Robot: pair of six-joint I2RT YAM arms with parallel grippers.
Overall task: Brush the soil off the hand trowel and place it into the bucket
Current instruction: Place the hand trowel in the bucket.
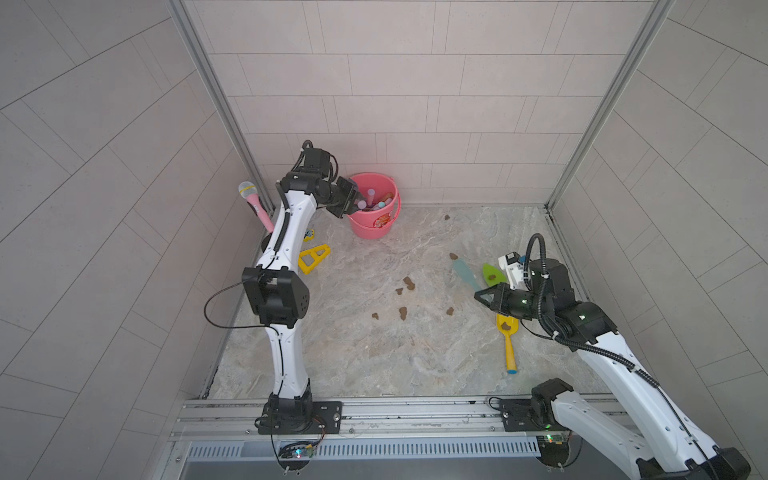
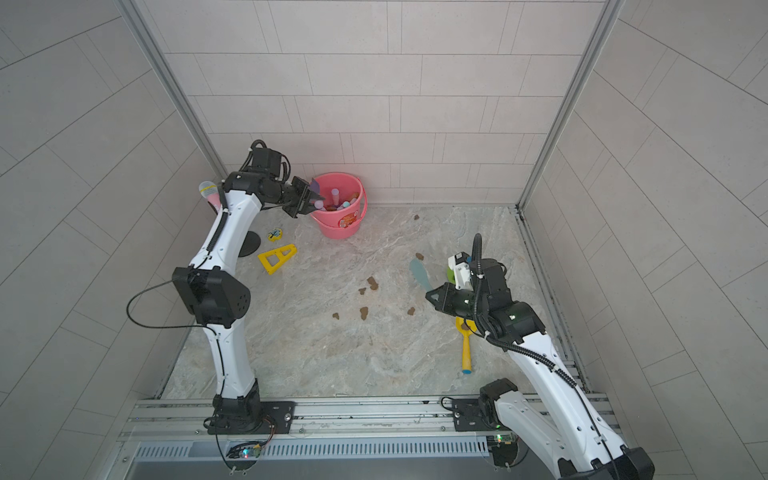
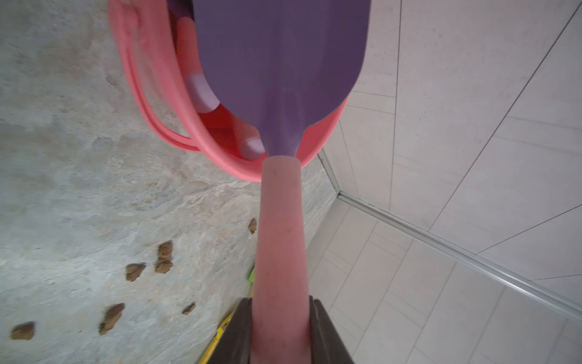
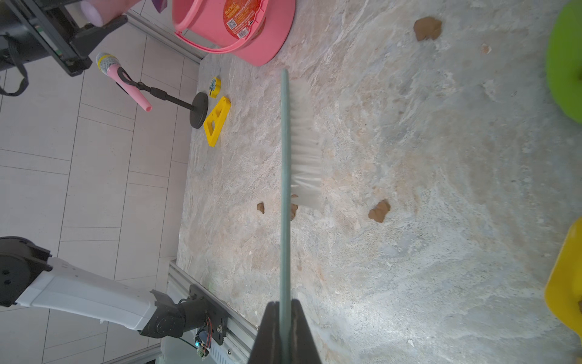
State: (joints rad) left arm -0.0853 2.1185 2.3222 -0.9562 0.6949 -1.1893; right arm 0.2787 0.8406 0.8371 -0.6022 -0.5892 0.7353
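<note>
My left gripper (image 1: 352, 200) (image 3: 280, 304) is shut on the pink handle of a hand trowel (image 3: 280, 63) with a purple blade. The blade hangs over the open mouth of the coral-pink bucket (image 1: 374, 227) (image 3: 151, 94) at the back; its visible face shows no soil. Several pink handles stand inside the bucket. Brown soil lumps (image 1: 409, 283) (image 4: 379, 211) lie scattered on the stone floor. On the right, my right gripper (image 1: 478, 296) (image 4: 285, 305) is shut on a thin teal brush (image 1: 465, 272) (image 4: 304, 141) with white bristles, held above the floor.
A green trowel (image 1: 492, 274) and a yellow trowel (image 1: 508, 336), each with a soil lump on it, lie by the right arm. A yellow triangular frame (image 1: 313, 258), a small yellow piece (image 1: 308, 234) and a pink microphone (image 1: 253, 201) on a stand sit at the left wall.
</note>
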